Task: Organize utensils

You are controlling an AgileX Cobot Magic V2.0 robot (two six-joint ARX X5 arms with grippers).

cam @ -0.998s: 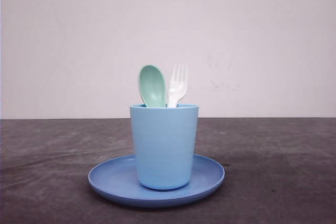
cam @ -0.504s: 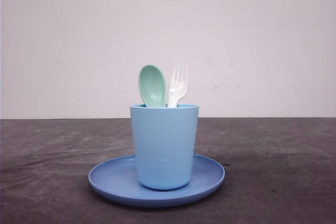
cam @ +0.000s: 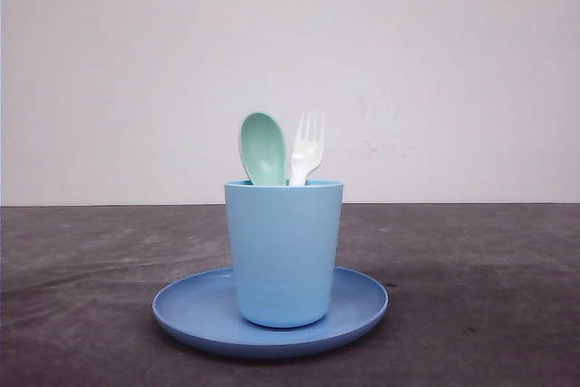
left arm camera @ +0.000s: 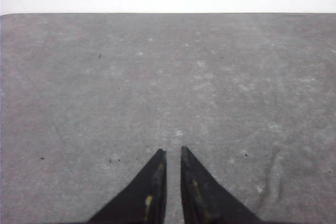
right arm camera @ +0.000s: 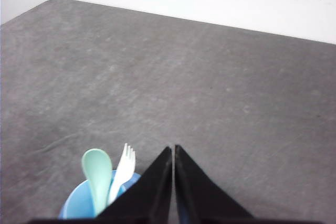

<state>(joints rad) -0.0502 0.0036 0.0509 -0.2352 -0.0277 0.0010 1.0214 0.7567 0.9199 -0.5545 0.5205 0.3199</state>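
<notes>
cup (cam: 284,256) on plate (cam: 195,310): spoon (cam: 263,148), fork (cam: 306,146) upright inside | left fingers (left arm camera: 157,167), right fingers (right arm camera: 164,167): pressed together, empty

No readable text, label, brand, number or sign appears on anything in these views.
</notes>
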